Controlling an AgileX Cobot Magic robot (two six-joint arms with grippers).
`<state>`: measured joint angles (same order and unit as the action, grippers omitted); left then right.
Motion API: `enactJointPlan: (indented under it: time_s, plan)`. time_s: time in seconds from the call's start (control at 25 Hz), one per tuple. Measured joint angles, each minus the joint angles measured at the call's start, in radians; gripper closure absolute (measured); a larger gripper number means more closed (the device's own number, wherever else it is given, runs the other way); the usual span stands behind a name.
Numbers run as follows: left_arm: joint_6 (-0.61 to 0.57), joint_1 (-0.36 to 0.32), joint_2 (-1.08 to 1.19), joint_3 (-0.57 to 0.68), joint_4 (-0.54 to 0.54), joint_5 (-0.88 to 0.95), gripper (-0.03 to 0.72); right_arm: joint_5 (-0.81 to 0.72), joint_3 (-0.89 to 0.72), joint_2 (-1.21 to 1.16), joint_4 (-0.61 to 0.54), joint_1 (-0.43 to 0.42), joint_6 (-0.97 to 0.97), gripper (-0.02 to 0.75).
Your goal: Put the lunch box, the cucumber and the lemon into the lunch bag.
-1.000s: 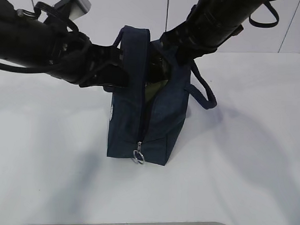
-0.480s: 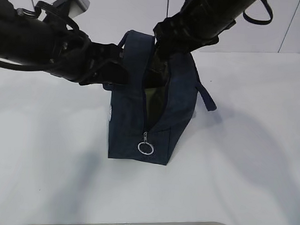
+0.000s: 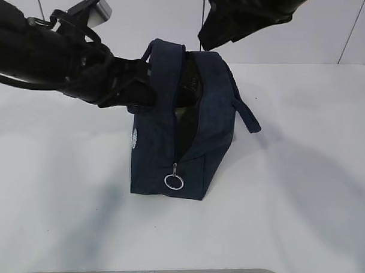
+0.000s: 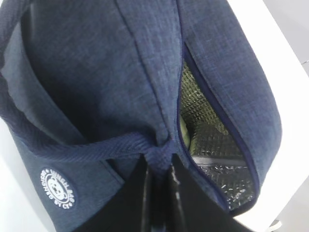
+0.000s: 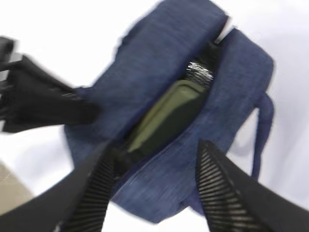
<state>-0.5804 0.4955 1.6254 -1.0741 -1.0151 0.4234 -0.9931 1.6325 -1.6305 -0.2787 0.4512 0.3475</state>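
The lunch box (image 5: 166,118) lies inside the lunch bag (image 3: 170,148), whose handle the left gripper (image 4: 157,166) pinches, the right gripper (image 5: 154,188) spread empty above; cucumber and lemon unseen

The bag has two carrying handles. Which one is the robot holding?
The loop handle on the emblem side of the dark navy fabric lunch bag: the left gripper pinches it. The other handle hangs loose on the bag's far side.
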Motion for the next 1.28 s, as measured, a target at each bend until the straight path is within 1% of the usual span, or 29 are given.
enactJointPlan:
  time_s: [0.12,0.24,0.48,0.6,0.88,0.96,1.12,1.2,1.28]
  plan:
    - [0.0,0.0,0.002,0.0,0.0,0.0,0.69,-0.002,-0.076,0.056,-0.043,0.0,0.061,0.3]
    - [0.0,0.0,0.002,0.0,0.0,0.002,0.69,0.012,-0.189,0.111,-0.08,0.0,0.109,0.3]
    - [0.0,0.0,0.004,0.0,0.0,0.003,0.69,0.109,-0.45,0.223,-0.195,0.0,0.221,0.3]
    - [0.0,0.0,0.004,0.0,0.0,0.004,0.69,0.146,-0.553,0.272,-0.271,0.0,0.303,0.3]
    - [0.0,0.0,0.004,0.0,0.0,0.006,0.69,0.179,-0.766,0.363,-0.531,0.0,0.579,0.3]
    - [0.0,0.0,0.004,0.0,0.0,0.006,0.69,0.186,-0.813,0.387,-0.581,0.0,0.633,0.3]
    - [0.0,0.0,0.004,0.0,0.0,0.007,0.69,0.2,-0.903,0.411,-0.64,0.0,0.738,0.3]
    - [-0.002,0.0,0.004,0.0,0.0,0.009,0.69,0.23,-0.95,0.414,-0.695,0.0,0.835,0.3]
    - [-0.002,0.0,0.004,0.0,0.0,0.011,0.69,0.274,-0.989,0.414,-0.795,0.0,0.978,0.3]
